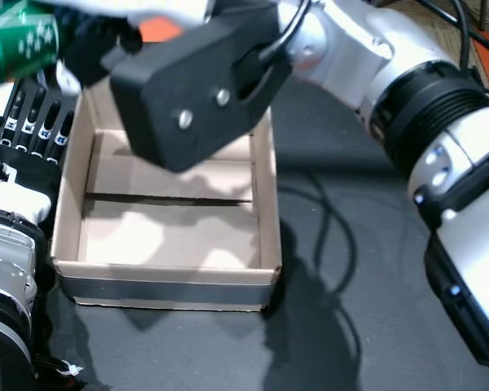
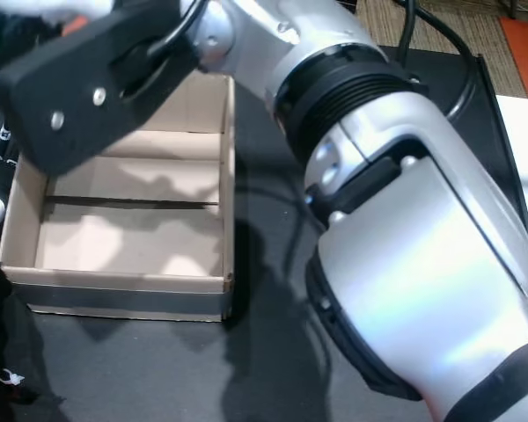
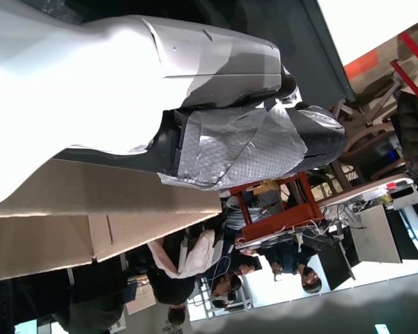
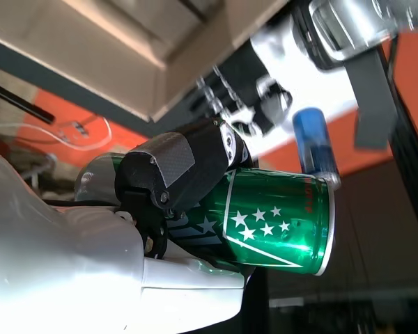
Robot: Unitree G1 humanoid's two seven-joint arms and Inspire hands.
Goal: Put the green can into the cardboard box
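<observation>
Up close in the right wrist view, the right hand (image 4: 160,202) was clamped around the green can (image 4: 279,223), its thumb pressed across the can's side. In a head view the can (image 1: 20,41) sat high at the far left corner, beyond the rim of the cardboard box (image 1: 265,195), with the right forearm reaching across the box. The left hand (image 1: 28,130) lay just beside the box's left wall; its fingers stood straight and slightly apart. A blue can (image 4: 313,139) lay farther off.

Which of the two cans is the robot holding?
The green can, clasped in the right hand. The blue can sits apart behind it, untouched.
</observation>
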